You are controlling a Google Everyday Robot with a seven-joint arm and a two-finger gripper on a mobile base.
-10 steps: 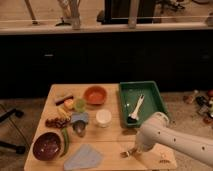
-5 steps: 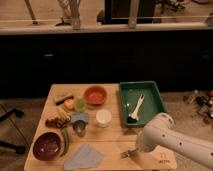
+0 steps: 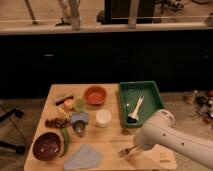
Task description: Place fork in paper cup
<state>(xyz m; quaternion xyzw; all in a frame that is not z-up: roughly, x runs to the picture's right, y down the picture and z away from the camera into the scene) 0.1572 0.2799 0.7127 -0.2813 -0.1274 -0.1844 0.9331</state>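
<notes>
The gripper sits low over the front of the worktop, under the bulky white arm. Compared with half a second ago, the arm has risen. The arm hides the jaws, so I cannot tell whether they are wide or narrow. The fork is held in the gripper, lifted off the worktop near its front edge. Its tines point left and its handle runs into the gripper. The paper cup stands unmoved, well apart, behind and to the left of the fork and just beside the green tray.
</notes>
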